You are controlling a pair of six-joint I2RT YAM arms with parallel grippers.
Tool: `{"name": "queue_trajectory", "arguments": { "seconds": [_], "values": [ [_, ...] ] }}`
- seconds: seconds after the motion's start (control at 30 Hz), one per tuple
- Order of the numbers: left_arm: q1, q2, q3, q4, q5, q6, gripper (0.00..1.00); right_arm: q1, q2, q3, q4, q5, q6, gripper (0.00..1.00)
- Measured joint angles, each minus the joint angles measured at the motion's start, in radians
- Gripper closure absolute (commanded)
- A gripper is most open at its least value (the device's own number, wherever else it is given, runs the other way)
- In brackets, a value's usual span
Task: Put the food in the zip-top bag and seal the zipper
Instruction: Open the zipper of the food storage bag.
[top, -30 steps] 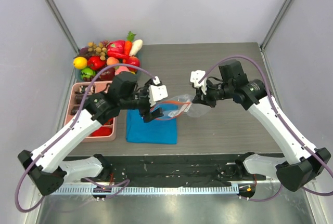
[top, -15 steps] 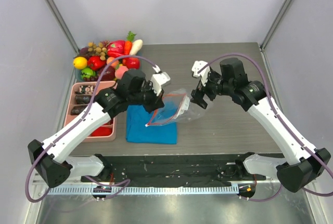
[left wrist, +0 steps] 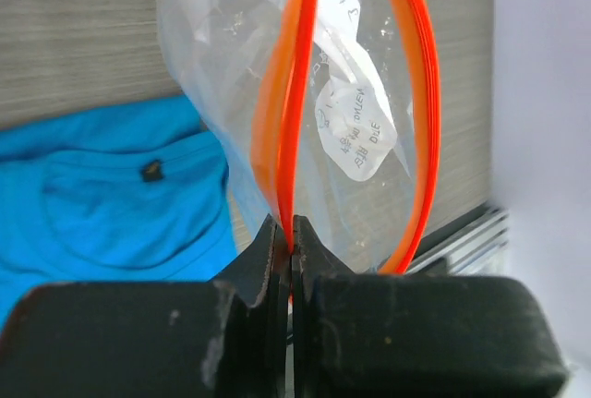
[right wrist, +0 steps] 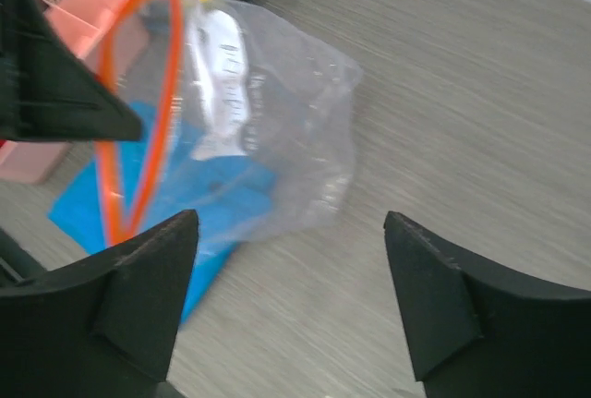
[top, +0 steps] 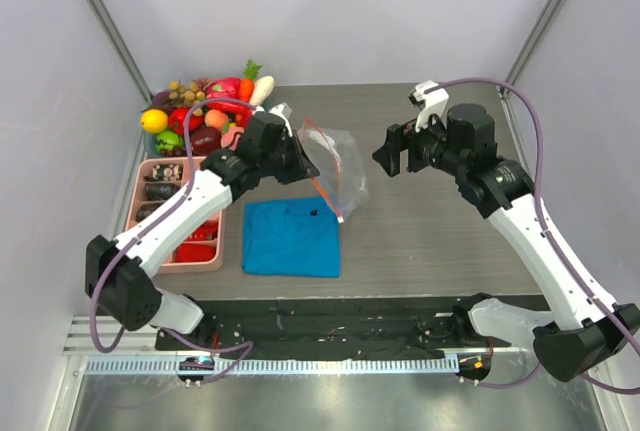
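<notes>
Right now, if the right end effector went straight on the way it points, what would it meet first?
Most likely the zip-top bag, which hangs ahead of the right end effector; depth is hard to judge.

The left arm (top: 185, 206) extends forward and inward. The left gripper (left wrist: 292, 248) has both fingers pressed together, pinching the zipper (left wrist: 297, 102). The right arm (top: 535, 226) reaches forward with its elbow bent and its wrist apparently angled leftward. The right gripper (right wrist: 291, 223) holds nothing, and its 2 fingers stand wide apart.
</notes>
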Motion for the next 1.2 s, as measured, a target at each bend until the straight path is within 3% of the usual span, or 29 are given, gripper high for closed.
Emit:
{"name": "queue_trajectory", "arguments": {
  "seconds": [0.23,0.53,0.63,0.73,0.77,0.83,1.2],
  "values": [
    [0.000,0.100,0.026,0.057,0.010,-0.198,1.00,0.000,0.066,-0.030,0.091,-0.082,0.223,0.30],
    [0.000,0.120,0.056,0.085,0.020,-0.251,1.00,0.031,0.200,-0.008,0.143,-0.147,0.329,0.39],
    [0.000,0.122,0.057,0.095,0.029,-0.253,1.00,0.074,0.228,0.009,0.148,-0.124,0.315,0.49],
    [0.000,0.122,0.057,0.100,0.035,-0.253,1.00,0.102,0.243,0.012,0.149,-0.092,0.288,0.70],
    [0.000,0.122,0.057,0.100,0.036,-0.251,1.00,0.106,0.247,0.012,0.148,-0.077,0.279,0.85],
    [0.008,0.122,0.057,0.100,0.043,-0.249,1.00,0.107,0.254,0.012,0.147,-0.046,0.261,0.98],
    [0.129,0.121,0.034,0.080,0.134,-0.162,1.00,0.105,0.233,0.019,0.091,0.113,0.169,0.99]
  ]
}}
